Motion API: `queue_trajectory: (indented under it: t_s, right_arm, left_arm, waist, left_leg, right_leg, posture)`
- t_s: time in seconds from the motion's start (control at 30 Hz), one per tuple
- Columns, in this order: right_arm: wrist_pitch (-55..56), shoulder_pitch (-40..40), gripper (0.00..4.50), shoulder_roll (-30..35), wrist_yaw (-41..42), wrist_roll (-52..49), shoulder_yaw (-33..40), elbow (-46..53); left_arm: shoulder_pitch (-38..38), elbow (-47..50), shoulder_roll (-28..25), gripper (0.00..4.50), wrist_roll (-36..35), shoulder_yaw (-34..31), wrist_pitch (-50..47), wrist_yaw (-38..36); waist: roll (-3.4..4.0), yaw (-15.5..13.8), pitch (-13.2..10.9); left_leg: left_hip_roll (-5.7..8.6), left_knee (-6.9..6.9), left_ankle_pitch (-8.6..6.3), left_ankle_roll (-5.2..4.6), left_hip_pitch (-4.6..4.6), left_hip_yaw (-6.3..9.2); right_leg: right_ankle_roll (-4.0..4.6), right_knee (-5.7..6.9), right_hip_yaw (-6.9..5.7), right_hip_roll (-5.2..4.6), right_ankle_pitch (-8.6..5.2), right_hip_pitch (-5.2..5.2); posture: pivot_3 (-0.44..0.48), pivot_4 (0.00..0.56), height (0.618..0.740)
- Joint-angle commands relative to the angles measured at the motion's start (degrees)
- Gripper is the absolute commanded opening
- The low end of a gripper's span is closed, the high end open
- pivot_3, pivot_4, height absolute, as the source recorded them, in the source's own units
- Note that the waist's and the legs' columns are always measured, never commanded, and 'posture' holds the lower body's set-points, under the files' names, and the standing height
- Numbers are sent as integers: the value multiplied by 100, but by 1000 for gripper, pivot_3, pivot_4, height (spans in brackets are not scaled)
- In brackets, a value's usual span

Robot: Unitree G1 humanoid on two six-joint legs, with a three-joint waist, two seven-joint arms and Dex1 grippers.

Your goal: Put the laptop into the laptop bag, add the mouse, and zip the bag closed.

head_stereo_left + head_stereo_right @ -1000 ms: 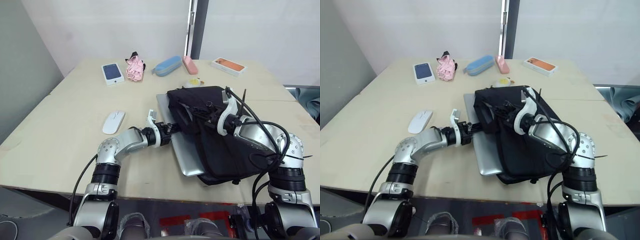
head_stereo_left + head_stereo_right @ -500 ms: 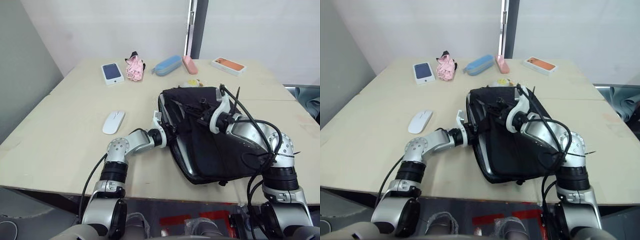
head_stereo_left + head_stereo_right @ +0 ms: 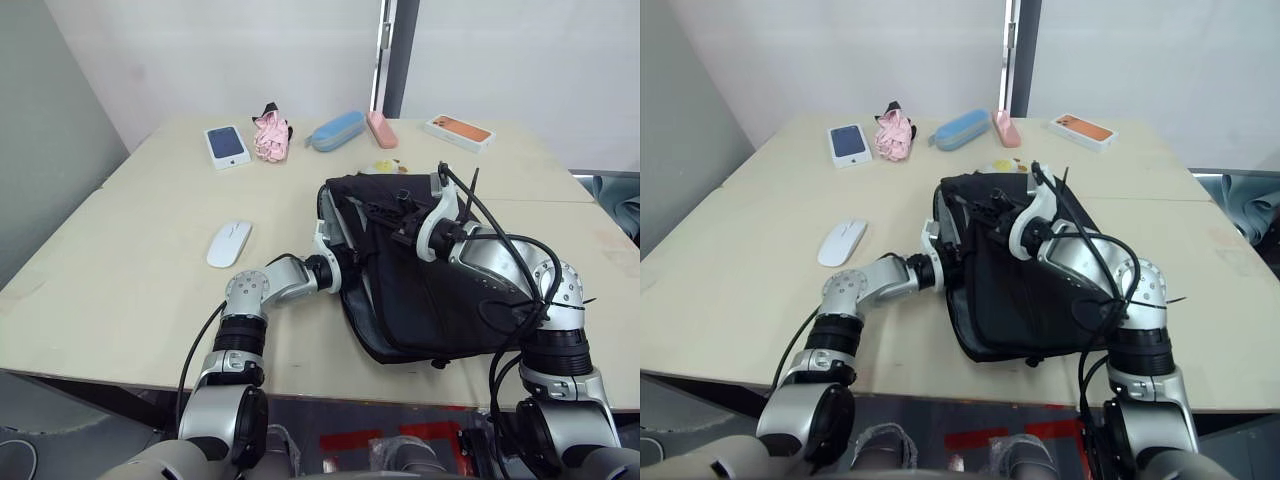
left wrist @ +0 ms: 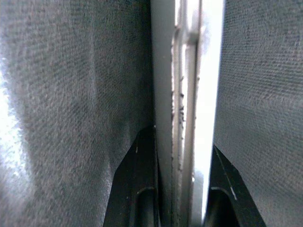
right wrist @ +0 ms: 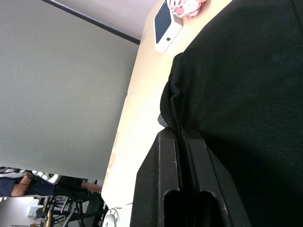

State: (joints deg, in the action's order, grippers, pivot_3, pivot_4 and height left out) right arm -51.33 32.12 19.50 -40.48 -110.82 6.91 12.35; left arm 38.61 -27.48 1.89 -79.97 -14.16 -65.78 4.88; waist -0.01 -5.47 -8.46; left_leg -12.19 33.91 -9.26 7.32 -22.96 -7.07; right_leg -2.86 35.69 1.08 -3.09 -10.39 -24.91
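**Laptop nearly swallowed by the bag**

Centre of frame: laptop bag (image 3: pixel 420 275) lying flat on the table (image 3: pixel 120 260), black fabric covering almost all of the laptop (image 4: pixel 182 94) — just a thin silver edge seen between fabric walls in the left wrist view. Left gripper (image 3: pixel 335 262) at the bag's open left side, fingers (image 4: pixel 142 189) clamped on that laptop edge. Right gripper (image 3: pixel 405 215) atop the bag near its upper edge, pinched shut on a fold of fabric. Left of centre, apart from the bag — white mouse (image 3: pixel 228 243). Along the upper part: phone box (image 3: pixel 226 146), pink cloth (image 3: pixel 270 135), blue case (image 3: pixel 336 131), orange box (image 3: pixel 458 132).
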Motion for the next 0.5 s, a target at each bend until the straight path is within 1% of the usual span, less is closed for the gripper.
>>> queue_trajectory:
  t_s: [0.03,0.3,0.37,0.4,0.5]
  right_arm:
    - [161,182,29,-8,47,-218,2,411]
    - [144,182,29,-8,101,-218,-16,432]
    - [139,170,0,8,111,-218,-22,430]
    - [130,156,0,26,120,-218,-24,426]
    - [81,108,0,154,182,-218,-10,401]
  left_arm:
    - [365,97,160,302,-111,-102,-179,-417]
    - [503,22,227,302,239,-200,-299,-551]
    - [494,102,208,1306,321,-187,-369,-610]
    - [480,159,201,1511,321,-197,-414,-616]
    - [467,268,149,2603,286,-282,-510,-614]
  waist:
    - [0,0,0]
    - [0,-2,0]
    - [0,-3,0]
    - [0,-3,0]
    - [0,-2,0]
  left_leg:
    - [0,0,0,0,0,1]
    - [0,0,0,-4,-8,8]
    - [1,0,0,-4,-8,9]
    - [1,0,0,-4,-8,9]
    - [1,0,0,-4,-8,9]
  right_leg:
    - [0,0,-1,0,0,0]
    - [0,-8,-9,-1,0,-1]
    - [0,-8,-10,-1,0,0]
    - [0,-8,-10,-2,0,0]
    - [0,-7,-10,-2,0,0]
  posture:
    - [0,150,740]
    - [0,150,740]
    - [0,150,740]
    - [0,150,740]
    - [0,150,740]
